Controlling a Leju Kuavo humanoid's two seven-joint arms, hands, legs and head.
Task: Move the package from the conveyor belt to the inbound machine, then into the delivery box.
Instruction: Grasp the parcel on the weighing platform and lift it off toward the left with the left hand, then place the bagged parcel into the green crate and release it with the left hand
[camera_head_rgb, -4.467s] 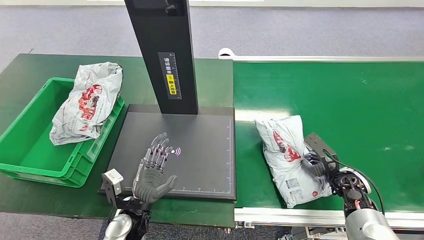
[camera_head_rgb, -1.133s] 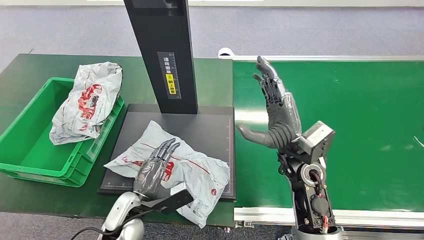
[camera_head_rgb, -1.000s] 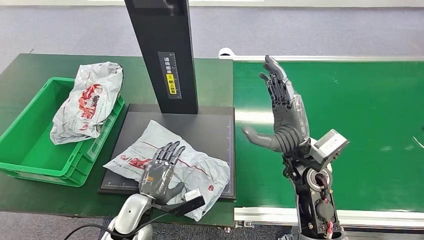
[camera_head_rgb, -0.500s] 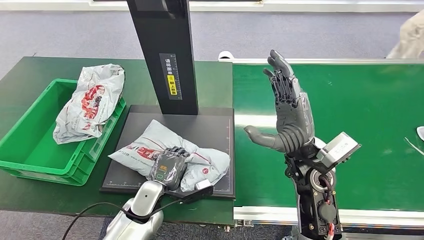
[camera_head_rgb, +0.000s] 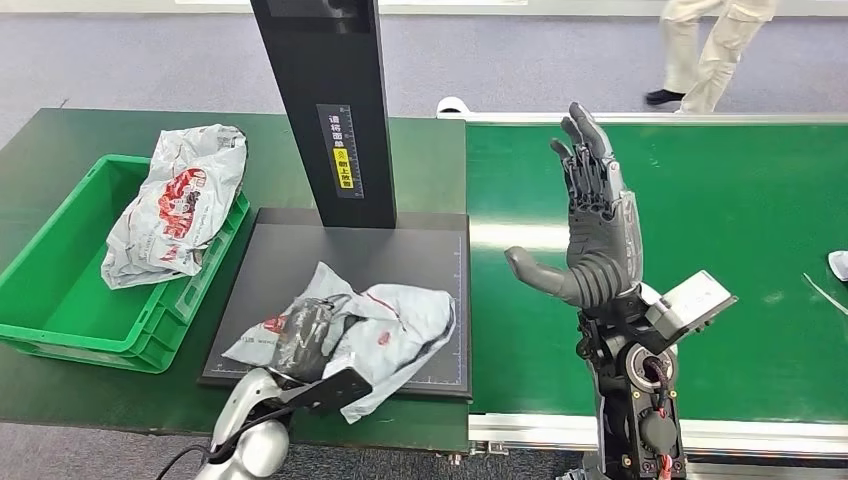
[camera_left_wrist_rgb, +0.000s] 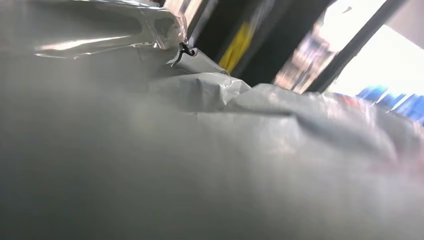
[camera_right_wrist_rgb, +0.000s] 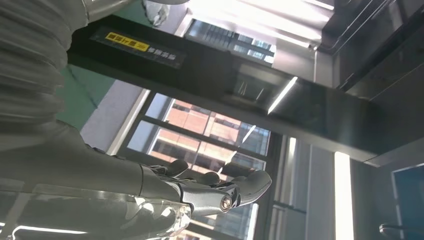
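Observation:
A crumpled grey-white package with red print lies on the black plate of the inbound machine, near its front edge. My left hand grips the package's left part, fingers curled into the plastic, and the bag is bunched up around it. The left wrist view shows the grey plastic of the package close up. My right hand is raised upright above the green conveyor belt, fingers spread and holding nothing; the right wrist view shows this hand bare too. The green delivery box stands left of the plate.
Another package leans on the green box's far right rim. The machine's black column with a yellow label rises behind the plate. A person's legs pass beyond the belt. A white scrap lies at the belt's right edge.
My left hand has closed into the package and bunched it up on the plate. My right hand has drifted a little to the right, still spread. A person has walked into view beyond the belt.

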